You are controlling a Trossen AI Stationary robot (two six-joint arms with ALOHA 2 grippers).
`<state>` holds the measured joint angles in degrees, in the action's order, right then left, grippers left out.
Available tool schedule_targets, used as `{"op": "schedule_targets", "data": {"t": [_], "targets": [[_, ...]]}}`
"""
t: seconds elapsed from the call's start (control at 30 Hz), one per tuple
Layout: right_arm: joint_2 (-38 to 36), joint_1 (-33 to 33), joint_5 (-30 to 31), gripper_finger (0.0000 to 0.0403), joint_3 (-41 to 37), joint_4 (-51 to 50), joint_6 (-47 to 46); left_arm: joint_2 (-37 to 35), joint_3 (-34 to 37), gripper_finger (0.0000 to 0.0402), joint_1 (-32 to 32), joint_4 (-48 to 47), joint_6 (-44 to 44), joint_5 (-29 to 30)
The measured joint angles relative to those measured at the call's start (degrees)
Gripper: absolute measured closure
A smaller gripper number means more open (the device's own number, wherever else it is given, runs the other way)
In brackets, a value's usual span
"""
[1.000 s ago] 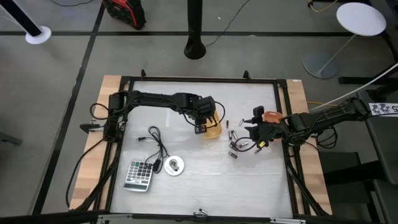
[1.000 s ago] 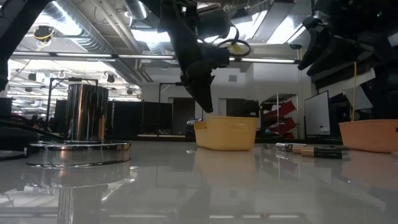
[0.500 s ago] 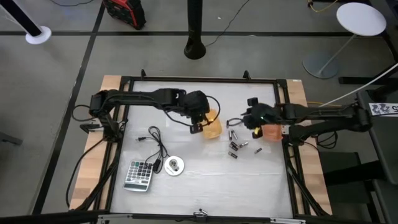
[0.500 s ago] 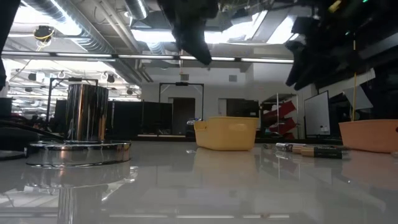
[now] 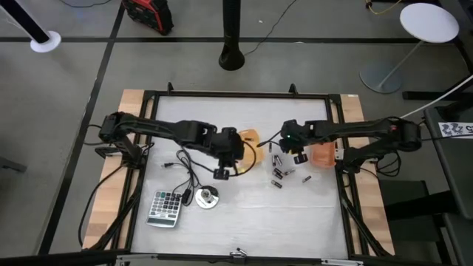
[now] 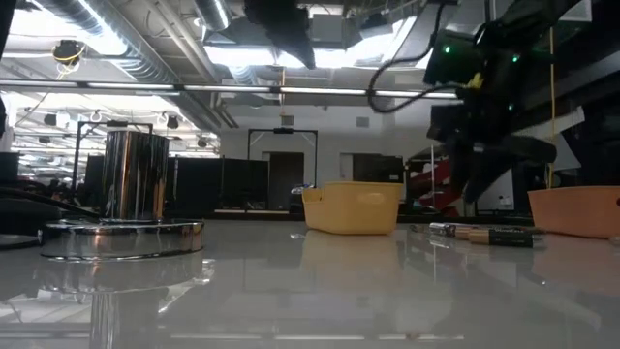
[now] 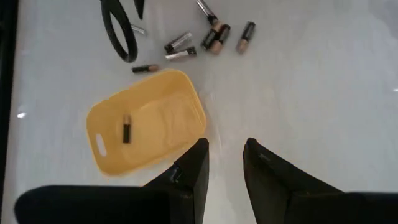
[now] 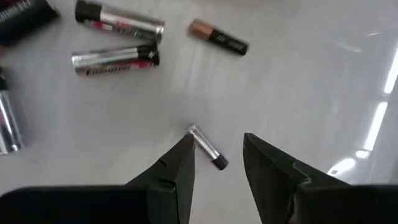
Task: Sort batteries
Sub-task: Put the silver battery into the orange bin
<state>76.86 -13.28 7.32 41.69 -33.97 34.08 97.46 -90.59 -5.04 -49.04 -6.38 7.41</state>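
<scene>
Several small batteries [image 5: 279,171] lie loose on the white table between the yellow bin [image 5: 253,139] and the orange bin [image 5: 324,154]; the low view shows them as a row [image 6: 481,233]. One dark battery [image 7: 126,129] lies inside the yellow bin [image 7: 146,127]. My right gripper [image 5: 290,148] hovers open above the pile, its fingers on either side of a small silvery battery [image 8: 206,147] without touching it. My left gripper [image 5: 222,171] is open and empty, on the near side of the yellow bin.
A grey calculator [image 5: 165,207], a round white disc [image 5: 207,197] and its black cable [image 5: 185,168] lie near the table's near-left corner. A black frame [image 5: 236,94] rims the table. The near right part of the table is bare.
My left gripper has drawn back from above the yellow bin toward the near edge and the left. My right gripper has come down beside the orange bin and now hangs over the loose batteries. The batteries and bins have stayed put.
</scene>
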Motion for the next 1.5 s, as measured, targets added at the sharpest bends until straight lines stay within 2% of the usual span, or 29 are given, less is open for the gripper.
{"op": "schedule_targets", "data": {"t": [0.2,0.43,0.63,0.8,0.93,1.17,1.5], "targets": [[3.19,0.02,0.23,0.0272,0.0,-0.14,2.3,-8.63,9.53,0.0314,-1.81,5.15,2.66,0.75],[4.04,0.0,0.43,0.0272,0.0,0.19,4.22,-19.16,27.72,0.0314,-2.57,21.16,5.9,1.43],[4.04,0.02,-0.43,0.0272,0.0,1.15,5.2,-22.48,39.02,0.0314,-2.53,31.6,9.72,1.74],[4.04,-0.01,-0.45,0.0272,0.0,1.22,5.23,-22.52,44.19,0.0314,-2.86,38.21,10.69,1.76],[4.04,0.0,-0.45,0.0272,0.0,1.26,5.23,-22.52,48.5,0.0314,-3.36,47.52,9.19,1.74],[4.04,-0.1,-0.47,0.0272,0.0,1.15,5.24,-22.52,52.81,0.0314,-4.25,57.01,9.88,1.74],[8.12,-4.53,-0.67,0.0272,0.0,1.36,5.42,-22.52,53.32,0.0314,-4.47,58.4,10.67,1.74]]}}
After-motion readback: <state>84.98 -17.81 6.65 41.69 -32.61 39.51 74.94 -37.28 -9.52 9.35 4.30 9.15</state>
